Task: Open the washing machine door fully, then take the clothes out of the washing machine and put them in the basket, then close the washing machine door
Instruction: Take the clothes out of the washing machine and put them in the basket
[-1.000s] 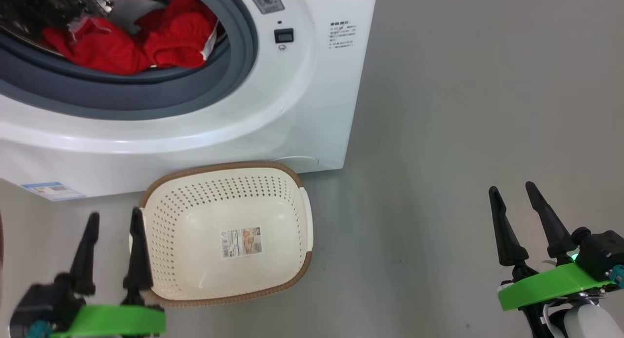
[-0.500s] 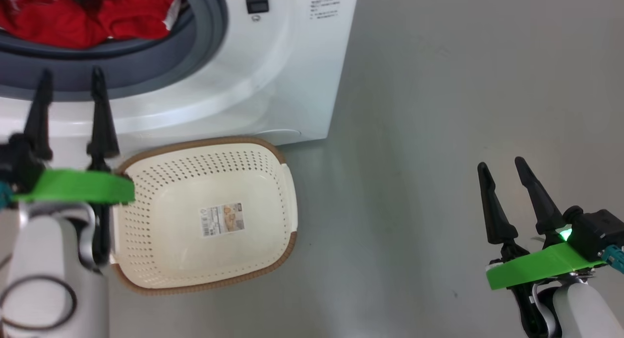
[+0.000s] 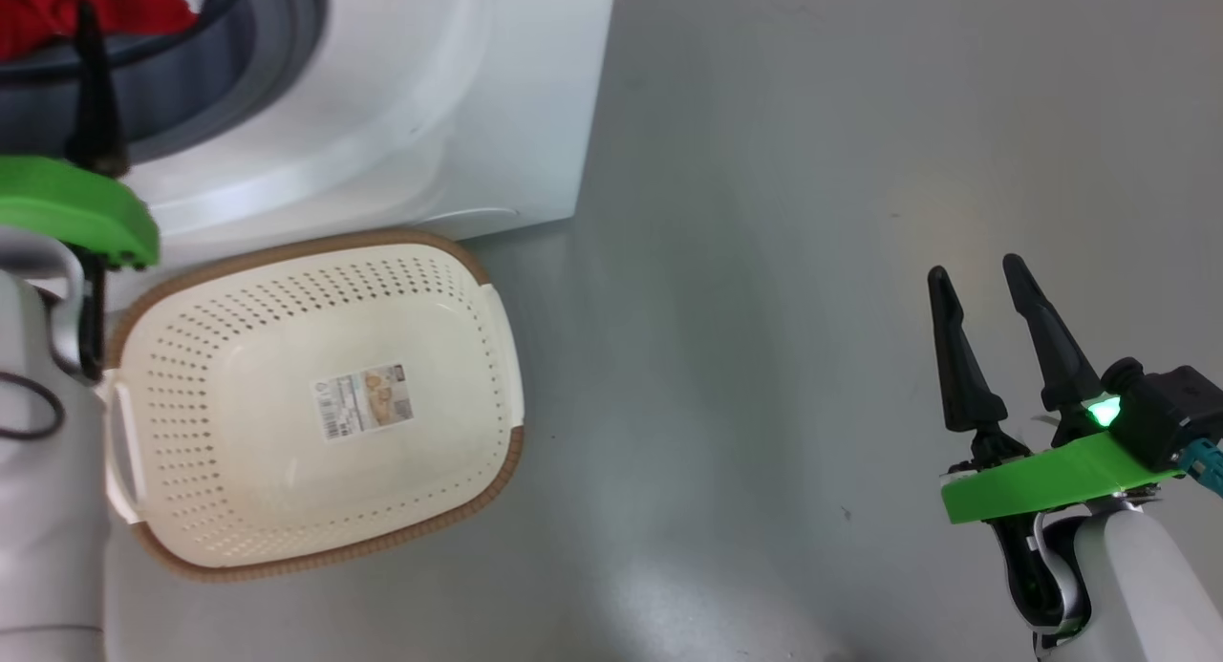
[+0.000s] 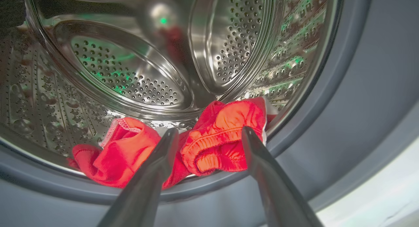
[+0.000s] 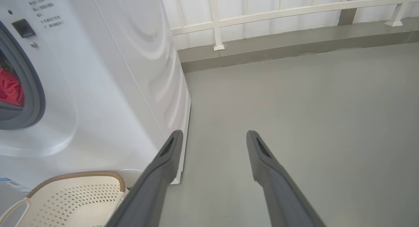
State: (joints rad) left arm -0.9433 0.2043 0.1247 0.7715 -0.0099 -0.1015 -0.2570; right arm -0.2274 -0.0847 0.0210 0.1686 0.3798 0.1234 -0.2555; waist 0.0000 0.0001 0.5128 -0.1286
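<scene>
The white washing machine (image 3: 430,117) stands open at the upper left; its door is out of view. Red clothes (image 4: 222,141) lie at the front of the steel drum (image 4: 131,73), behind the grey rubber ring (image 4: 343,105). My left gripper (image 4: 208,132) is open at the drum's mouth, its fingers framing the right red bundle without touching it. One left finger (image 3: 93,89) crosses the ring in the head view. The cream basket (image 3: 315,246) sits empty on the floor before the machine. My right gripper (image 3: 975,266) hangs open over bare floor, far right of the basket.
Grey floor (image 3: 764,309) stretches to the right of the machine. In the right wrist view a white railing (image 5: 278,14) on a low grey ledge (image 5: 294,40) runs behind the machine's side panel (image 5: 131,56). My pale left forearm (image 3: 38,509) overlaps the basket's left edge.
The head camera has swung, shifting the scene left and up. My left arm has moved from beside the basket to the drum opening. The right gripper has barely moved.
</scene>
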